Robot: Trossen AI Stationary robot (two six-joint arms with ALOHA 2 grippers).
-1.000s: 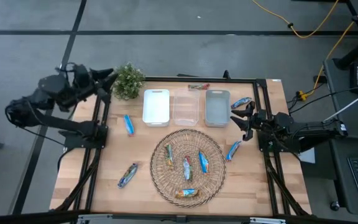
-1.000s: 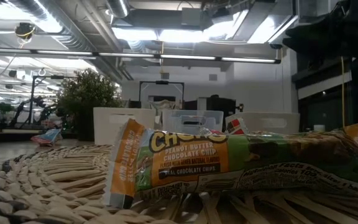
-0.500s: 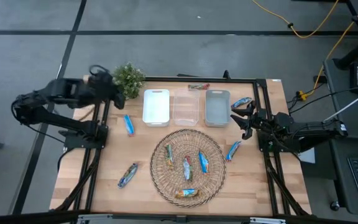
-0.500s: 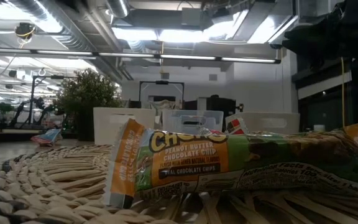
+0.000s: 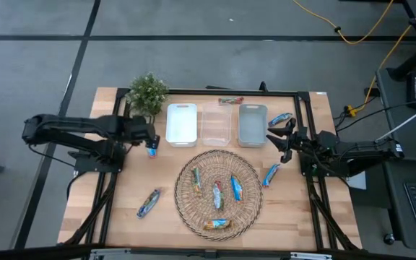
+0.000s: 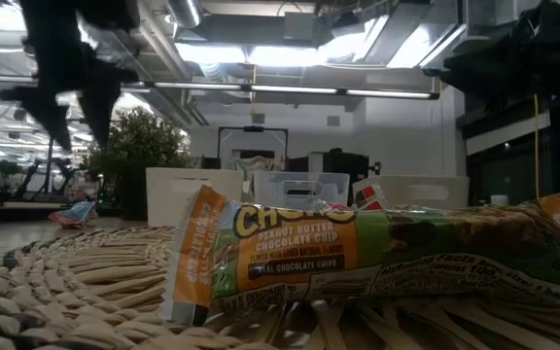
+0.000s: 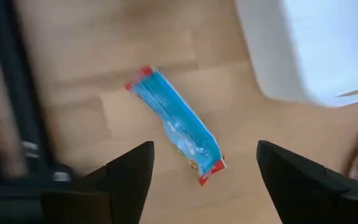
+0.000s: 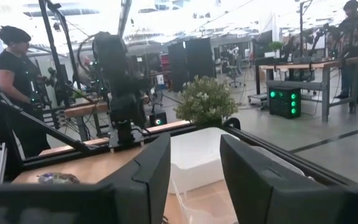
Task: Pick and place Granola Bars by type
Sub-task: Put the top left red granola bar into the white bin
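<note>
My left gripper (image 5: 151,142) (image 7: 204,180) hangs open over a blue granola bar (image 7: 176,127) that lies flat on the wood left of the white bin (image 5: 181,124). One finger stands on either side of it, above it. My right gripper (image 5: 279,139) (image 8: 194,186) waits open, level, beside the grey bin (image 5: 252,124). Several bars lie in the round wicker tray (image 5: 253,209), among them a green-and-orange one (image 6: 358,253). Loose bars lie on the table: one at the near left (image 5: 148,204), one right of the tray (image 5: 271,174), one by the right gripper (image 5: 282,119), one behind the bins (image 5: 230,100).
Three bins stand in a row at the far side, the clear one (image 5: 217,124) in the middle. A small potted plant (image 5: 149,94) stands at the far left, close behind the left gripper. People stand in the room beyond the table (image 8: 17,93).
My left gripper has swung from up beside the plant down toward the table and its near side, tipping from about level to pointing down. It now hangs over the blue bar left of the white bin. The bars have kept still.
</note>
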